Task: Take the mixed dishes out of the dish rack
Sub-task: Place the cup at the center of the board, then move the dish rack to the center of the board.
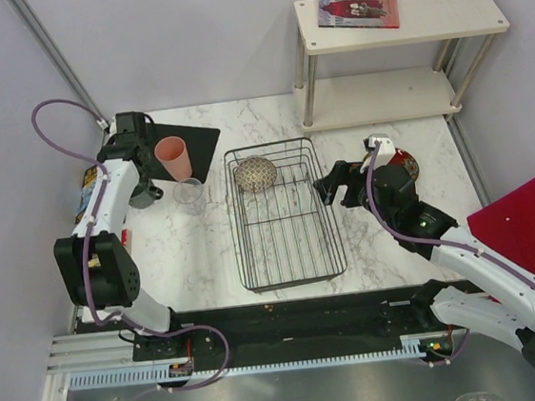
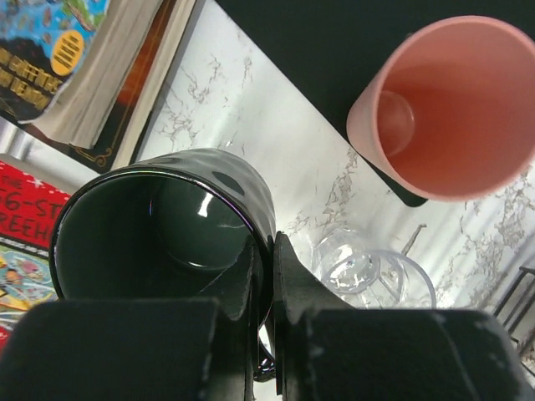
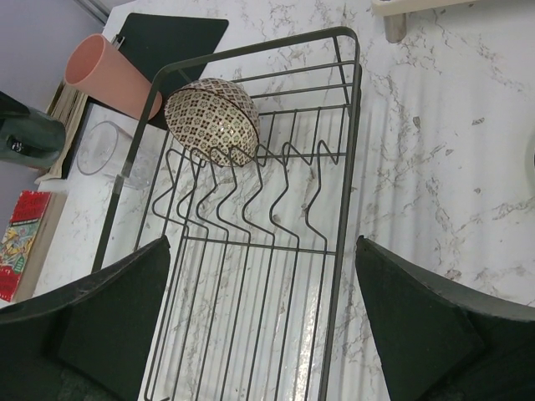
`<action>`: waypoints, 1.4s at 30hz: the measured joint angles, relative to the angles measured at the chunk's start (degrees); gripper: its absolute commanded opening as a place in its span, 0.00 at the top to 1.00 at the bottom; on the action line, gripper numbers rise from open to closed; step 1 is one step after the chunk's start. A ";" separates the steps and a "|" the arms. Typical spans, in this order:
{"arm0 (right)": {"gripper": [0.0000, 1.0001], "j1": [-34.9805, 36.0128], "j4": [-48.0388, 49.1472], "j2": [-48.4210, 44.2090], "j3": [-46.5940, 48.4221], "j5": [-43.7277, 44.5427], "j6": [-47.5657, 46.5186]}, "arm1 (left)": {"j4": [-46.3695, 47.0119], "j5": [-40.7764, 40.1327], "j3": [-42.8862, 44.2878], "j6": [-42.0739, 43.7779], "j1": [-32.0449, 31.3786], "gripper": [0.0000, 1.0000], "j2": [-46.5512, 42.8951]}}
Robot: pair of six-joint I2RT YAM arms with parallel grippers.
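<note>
The black wire dish rack (image 1: pixel 234 223) stands mid-table and holds only the speckled bowl (image 1: pixel 256 173), which leans on the rack's prongs at its far left corner. My left gripper (image 2: pixel 269 267) is shut on the wall of the dark grey mug (image 2: pixel 159 225), with one finger inside and one outside. The mug is left of the rack (image 1: pixel 143 196). The pink cup (image 1: pixel 174 158) stands on a black mat, and the clear glass (image 1: pixel 188 192) stands beside it. My right gripper (image 3: pixel 263 317) is open and empty over the rack's right rail (image 3: pixel 347 192). The red patterned plate (image 1: pixel 403 163) lies behind my right arm. The lime-green plate is out of view.
A white two-tier shelf (image 1: pixel 396 53) stands at the back right with a book (image 1: pixel 357 9) on top. Books (image 2: pixel 84 67) lie at the table's left edge beside the mug. A red sheet (image 1: pixel 528 221) lies at the far right.
</note>
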 measured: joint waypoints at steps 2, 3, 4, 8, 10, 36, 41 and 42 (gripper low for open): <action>0.02 0.00 0.00 -0.02 -0.13 -0.07 0.09 | 1.31 1.55 -1.07 -1.03 1.27 0.98 1.51; 0.02 0.00 0.00 -0.02 -0.17 -0.09 0.13 | 1.77 2.21 -1.55 -1.36 1.53 0.98 2.16; 0.02 0.02 0.00 -0.02 -0.20 -0.13 0.15 | 2.40 2.71 -2.16 -1.68 1.57 0.98 2.73; 0.02 0.00 0.07 0.09 -0.33 -0.35 0.20 | 5.14 5.51 -5.14 -2.86 1.46 0.98 6.03; 0.02 0.00 0.15 0.22 -0.44 -0.50 0.20 | 6.23 6.58 -6.16 -3.10 1.40 0.98 7.63; 0.02 0.02 1.22 4.26 -0.44 -1.99 0.57 | 8.11 2.45 -6.80 -7.23 -0.15 0.01 -7.48; 0.02 0.02 1.77 6.80 -0.39 -2.43 0.52 | 11.39 0.94 -8.02 -6.67 -13.55 0.01 -17.22; 0.02 0.02 1.81 7.48 -0.22 -2.47 0.37 | 11.98 1.22 -8.46 -6.45 -16.11 0.01 -17.94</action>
